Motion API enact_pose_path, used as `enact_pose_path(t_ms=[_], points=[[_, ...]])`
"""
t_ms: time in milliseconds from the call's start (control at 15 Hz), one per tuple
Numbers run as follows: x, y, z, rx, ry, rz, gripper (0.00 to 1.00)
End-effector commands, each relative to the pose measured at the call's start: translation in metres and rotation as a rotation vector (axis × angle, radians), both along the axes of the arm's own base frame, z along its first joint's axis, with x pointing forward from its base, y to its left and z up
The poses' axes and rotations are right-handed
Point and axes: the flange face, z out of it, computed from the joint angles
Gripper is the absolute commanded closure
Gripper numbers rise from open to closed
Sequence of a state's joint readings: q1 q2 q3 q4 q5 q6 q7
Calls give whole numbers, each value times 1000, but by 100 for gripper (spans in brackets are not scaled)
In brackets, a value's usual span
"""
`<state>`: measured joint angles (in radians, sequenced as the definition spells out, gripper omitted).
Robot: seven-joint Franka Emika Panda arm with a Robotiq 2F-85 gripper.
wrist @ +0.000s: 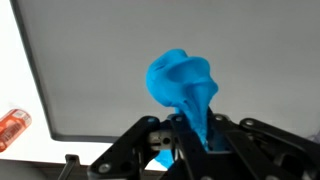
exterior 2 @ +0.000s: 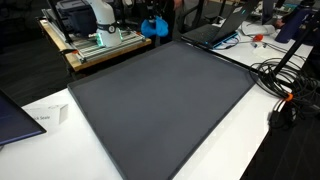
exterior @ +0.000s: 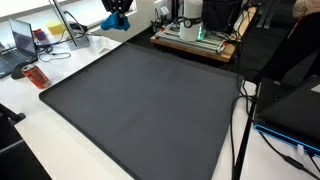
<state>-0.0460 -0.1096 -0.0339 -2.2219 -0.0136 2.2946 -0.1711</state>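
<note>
My gripper (wrist: pixel 190 140) is shut on a bright blue cloth (wrist: pixel 183 85), which bunches out from between the black fingers in the wrist view. In both exterior views the gripper (exterior: pixel 118 17) (exterior 2: pixel 154 22) hangs high above the far edge of a large dark grey mat (exterior: pixel 140 100) (exterior 2: pixel 165 100), the blue cloth (exterior: pixel 112 21) (exterior 2: pixel 152 29) dangling from it clear of the surface. The mat (wrist: pixel 120 60) lies flat and bare below.
A wooden platform with the robot base (exterior: pixel 195 38) (exterior 2: pixel 95 40) stands behind the mat. A laptop (exterior: pixel 22 45) and an orange-red object (exterior: pixel 36 76) (wrist: pixel 12 126) lie on the white table. Cables (exterior 2: pixel 290 85) trail beside the mat.
</note>
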Motion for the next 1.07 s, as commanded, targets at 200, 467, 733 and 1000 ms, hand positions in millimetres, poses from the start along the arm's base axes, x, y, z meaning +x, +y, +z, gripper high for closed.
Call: enact_pose_path(t_ms=[200, 467, 733, 1000], points=[[-36, 4, 66, -49, -93, 46, 96], [-46, 7, 97, -63, -126, 64, 93], [-49, 10, 110, -63, -134, 88, 55], [-50, 12, 115, -63, -122, 101, 29]])
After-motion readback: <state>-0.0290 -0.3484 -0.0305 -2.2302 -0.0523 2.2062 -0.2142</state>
